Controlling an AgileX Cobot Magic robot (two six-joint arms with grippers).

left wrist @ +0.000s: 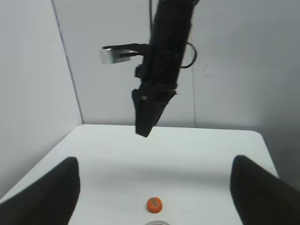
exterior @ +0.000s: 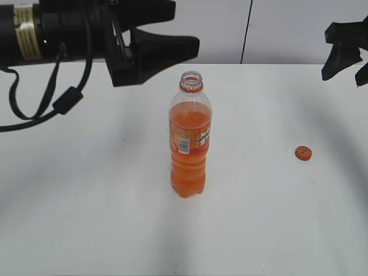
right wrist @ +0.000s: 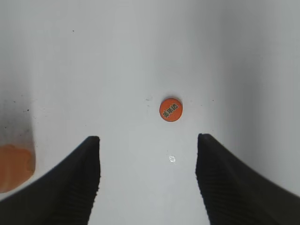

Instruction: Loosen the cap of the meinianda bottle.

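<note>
Meinianda bottle (exterior: 190,144) stands uncapped; orange cap (exterior: 303,152) lies apart; both grippers (left wrist: 154,187) (right wrist: 147,178) spread, empty.

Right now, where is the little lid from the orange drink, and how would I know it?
Find the white table and the open bottle of orange drink standing in its middle. Look to the right of the bottle, well apart from it: the cap lies flat there alone. It is the only small round orange thing, with a dark mark on top.
</note>
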